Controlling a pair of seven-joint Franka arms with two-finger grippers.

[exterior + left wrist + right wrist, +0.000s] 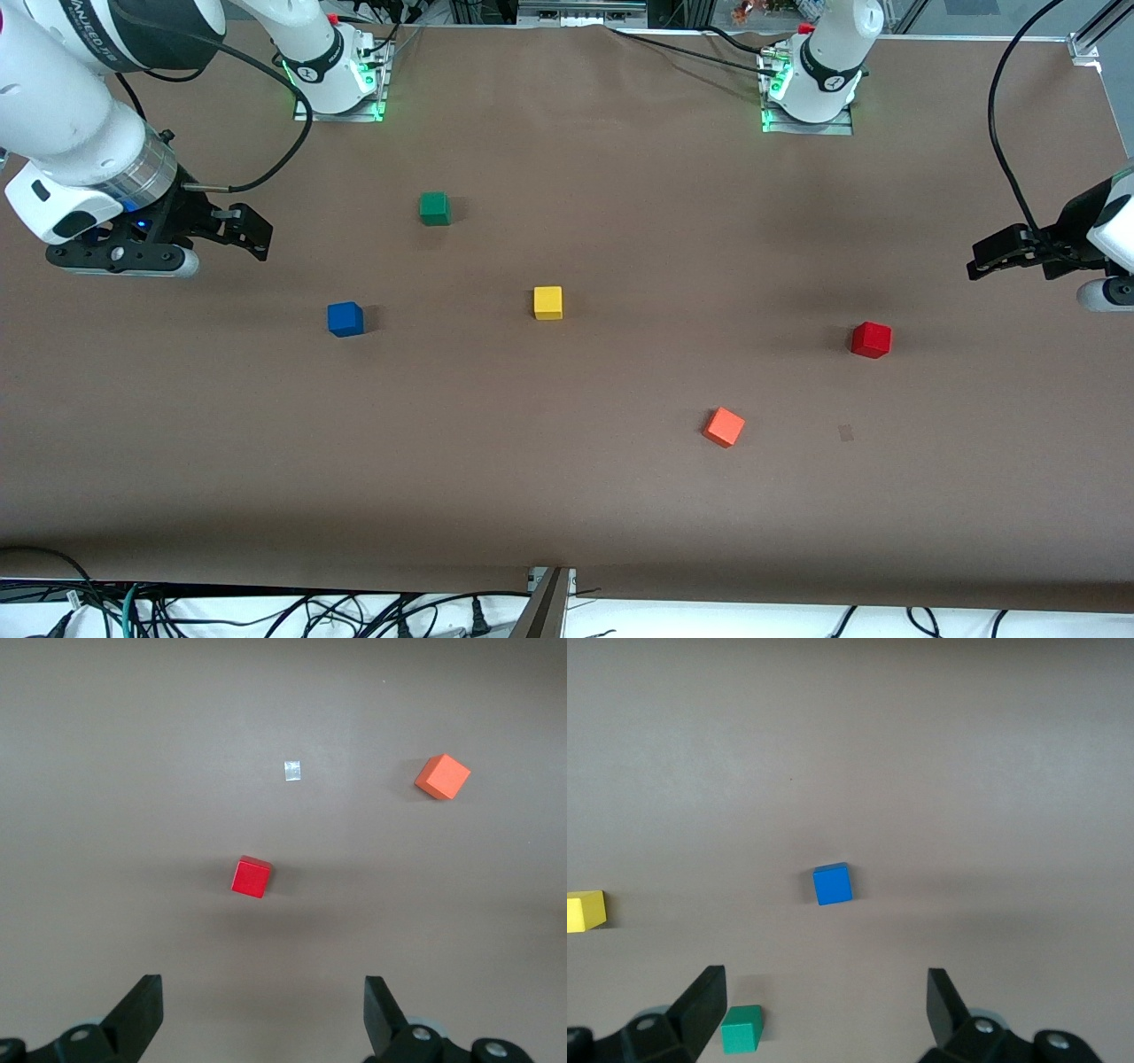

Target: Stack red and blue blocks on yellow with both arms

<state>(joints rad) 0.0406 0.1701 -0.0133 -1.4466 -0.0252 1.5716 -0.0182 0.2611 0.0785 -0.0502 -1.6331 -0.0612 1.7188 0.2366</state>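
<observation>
The yellow cube (547, 303) sits near the table's middle. The blue cube (345, 319) lies toward the right arm's end and the red cube (871, 339) toward the left arm's end. All three rest apart on the brown table. My right gripper (255, 235) hangs open and empty above the table at its own end. Its wrist view shows the blue cube (833, 884) ahead of the open right gripper (827, 1005), and the yellow cube (585, 911) at the edge. My left gripper (982, 257) hangs open and empty above its end. Its wrist view shows the red cube (251, 877) ahead of the open left gripper (263, 1010).
A green cube (434, 208) lies nearer the robots' bases than the blue cube and shows in the right wrist view (741, 1029). An orange cube (724, 427) lies nearer the front camera than the red one and shows in the left wrist view (442, 777). A small pale mark (845, 432) is beside it.
</observation>
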